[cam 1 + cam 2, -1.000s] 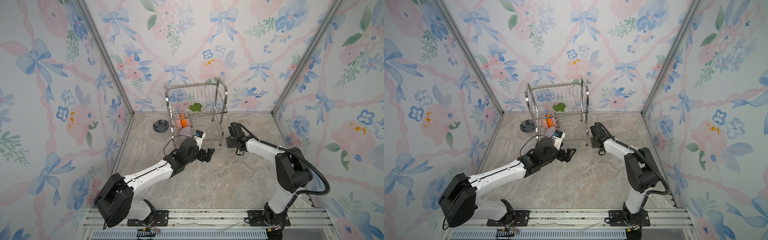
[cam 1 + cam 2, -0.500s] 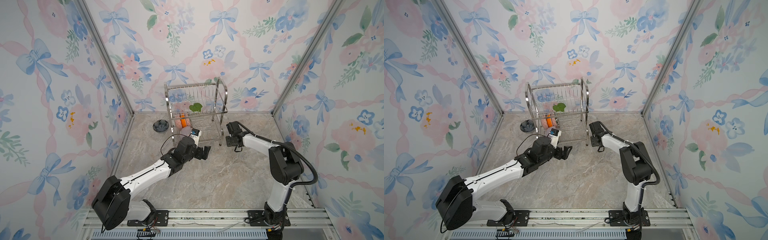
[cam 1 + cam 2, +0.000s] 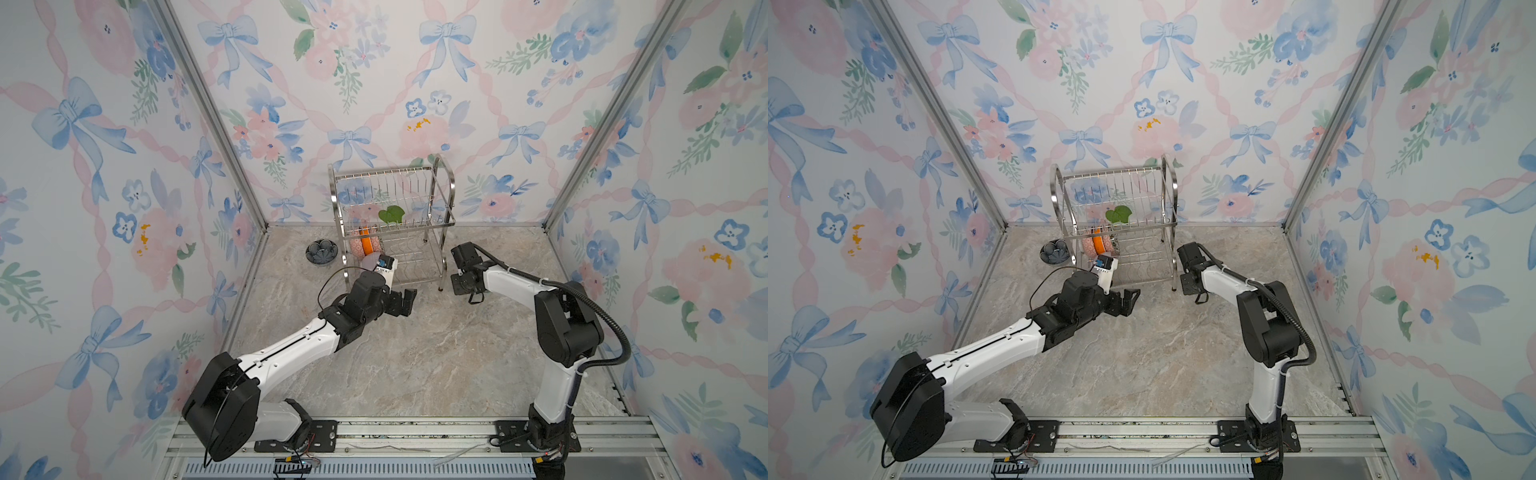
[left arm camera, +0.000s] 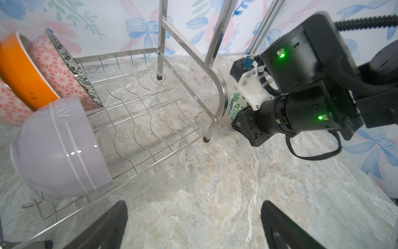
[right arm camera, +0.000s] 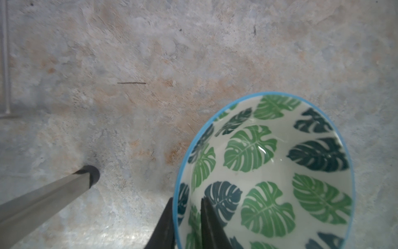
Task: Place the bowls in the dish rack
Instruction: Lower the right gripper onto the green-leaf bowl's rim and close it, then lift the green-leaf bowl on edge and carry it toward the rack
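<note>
Four bowls in dish rack; right pincer clamps leaf bowl; left pincer apart.

Wallpapered walls with blue bows and pink flowers enclose a beige-grey marble-look floor; aluminium posts line the corners.

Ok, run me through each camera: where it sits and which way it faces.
Both top views: high at the front, looking down at the table, the rack by the back wall, the left arm and right arm whole.
Left wrist: on the left arm, facing the rack's lower shelf and the right arm; the open left claw shows.
Right wrist: looking down into the leaf bowl; the right claw straddles its rim.
Shared: both wrist views show the leaf bowl and a rack leg.
</note>
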Tool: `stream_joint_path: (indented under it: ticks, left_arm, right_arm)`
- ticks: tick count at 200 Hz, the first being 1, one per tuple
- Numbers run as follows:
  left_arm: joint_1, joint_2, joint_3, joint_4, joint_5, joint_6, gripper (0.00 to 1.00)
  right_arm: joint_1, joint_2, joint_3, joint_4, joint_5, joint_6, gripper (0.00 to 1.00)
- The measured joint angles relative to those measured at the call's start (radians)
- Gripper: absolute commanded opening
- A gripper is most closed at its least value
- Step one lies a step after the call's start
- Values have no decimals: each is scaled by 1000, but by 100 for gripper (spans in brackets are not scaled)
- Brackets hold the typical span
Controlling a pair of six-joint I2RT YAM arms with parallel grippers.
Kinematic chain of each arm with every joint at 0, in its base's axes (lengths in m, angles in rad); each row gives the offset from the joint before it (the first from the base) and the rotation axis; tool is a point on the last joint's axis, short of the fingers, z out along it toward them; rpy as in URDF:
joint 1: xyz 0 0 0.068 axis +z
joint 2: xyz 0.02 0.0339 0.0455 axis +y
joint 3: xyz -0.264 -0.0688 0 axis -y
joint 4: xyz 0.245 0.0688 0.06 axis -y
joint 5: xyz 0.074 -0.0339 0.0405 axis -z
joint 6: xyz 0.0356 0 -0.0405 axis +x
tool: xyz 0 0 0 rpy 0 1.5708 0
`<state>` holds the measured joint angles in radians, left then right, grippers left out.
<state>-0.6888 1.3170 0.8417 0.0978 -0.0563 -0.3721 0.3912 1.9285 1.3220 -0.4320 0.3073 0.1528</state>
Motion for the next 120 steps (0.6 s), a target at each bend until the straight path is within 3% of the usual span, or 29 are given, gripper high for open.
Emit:
stream_joint_path:
  ticks: [67, 120]
  left_arm:
    - [48, -61, 0, -23, 0, -11, 98]
    - [107, -84, -2, -55, 0, -23, 98]
  right_arm:
    - [-18, -39, -7, 0, 21, 0, 0]
    - [-18, -137, -92, 18, -72, 45, 0]
